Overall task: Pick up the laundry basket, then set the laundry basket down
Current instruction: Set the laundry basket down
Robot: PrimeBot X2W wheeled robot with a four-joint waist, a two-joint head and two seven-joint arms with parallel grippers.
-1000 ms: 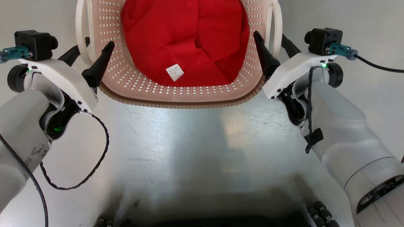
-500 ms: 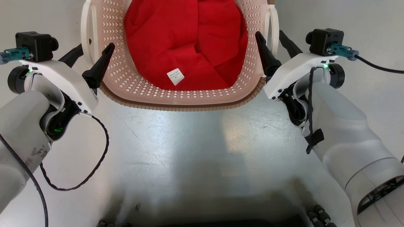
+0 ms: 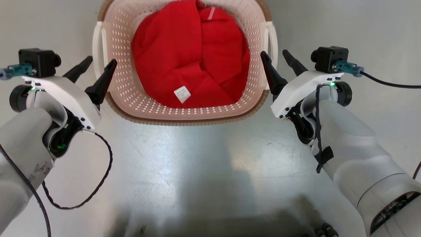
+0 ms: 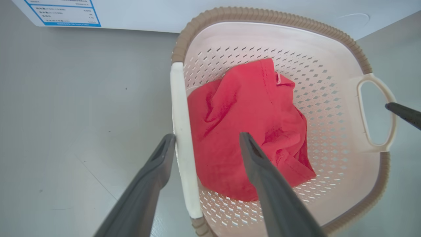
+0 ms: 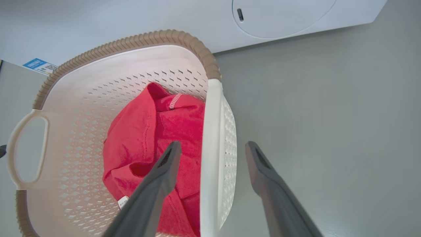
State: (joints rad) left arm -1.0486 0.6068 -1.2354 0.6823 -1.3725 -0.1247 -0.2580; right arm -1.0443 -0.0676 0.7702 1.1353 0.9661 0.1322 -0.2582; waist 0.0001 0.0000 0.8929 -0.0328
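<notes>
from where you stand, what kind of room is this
Probably a laundry area: a white washing machine stands beyond the laundry basket, which holds a red garment, on a grey floor.

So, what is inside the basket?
A red garment with a small white tag lies in the basket. Whatever may be under the garment is covered.

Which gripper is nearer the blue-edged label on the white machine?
Left. The left gripper is by the laundry basket handle on the side of the blue-edged label; the right gripper is by the opposite handle, across the basket.
</notes>
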